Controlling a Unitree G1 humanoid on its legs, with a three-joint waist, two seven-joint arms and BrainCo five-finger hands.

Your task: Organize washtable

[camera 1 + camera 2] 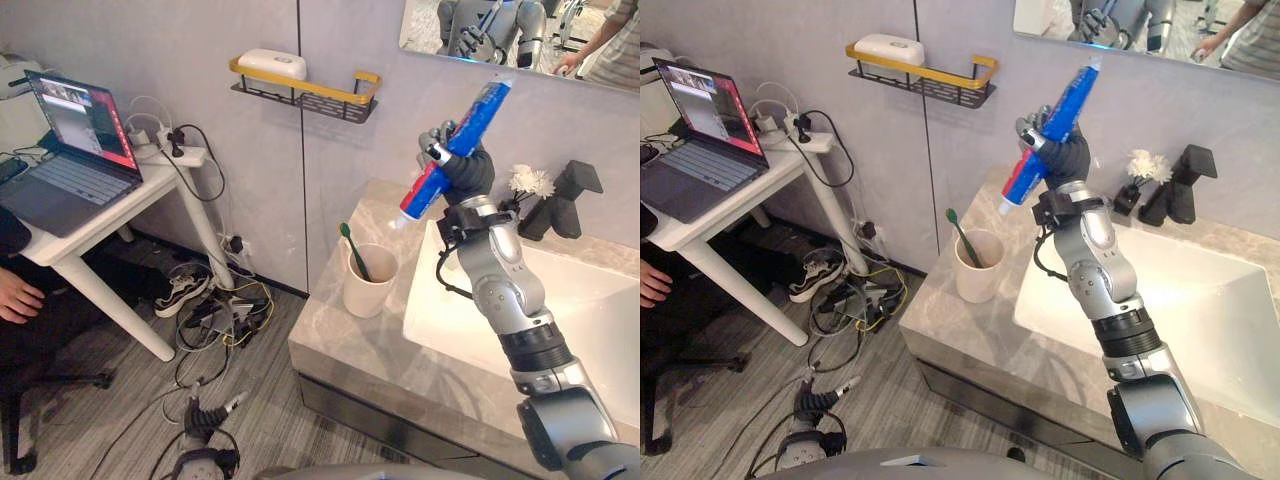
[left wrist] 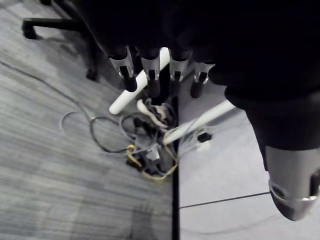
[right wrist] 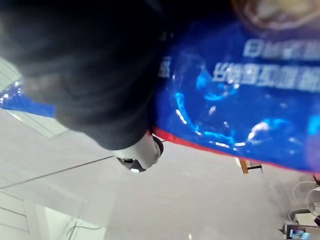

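The grey marbled table [image 1: 350, 350] fills the lower middle of the frame, with the white rectangular sink [image 1: 600, 300] set into it at right. Tidying looks part done. The cream cup [image 1: 370, 282] stands on the table just left of the sink with the green toothbrush [image 1: 352, 250] upright in it. The blue and red toothpaste tube [image 1: 482, 108] is not yet put away. It is raised at upper centre right, tilted with its cap down, and the right hand [image 1: 470, 172] has its fingers wrapped round it. It probably goes in the cup next. The left hand [image 2: 150, 75] hangs low over the floor, fingers loose, holding nothing.

A black faucet [image 1: 570, 195] sits behind the sink. On the grey wall at upper middle is a gold-railed black shelf [image 1: 340, 95] holding a white soap box [image 1: 273, 63]. A white desk [image 1: 70, 245] with an open laptop [image 1: 75, 140] stands at left.
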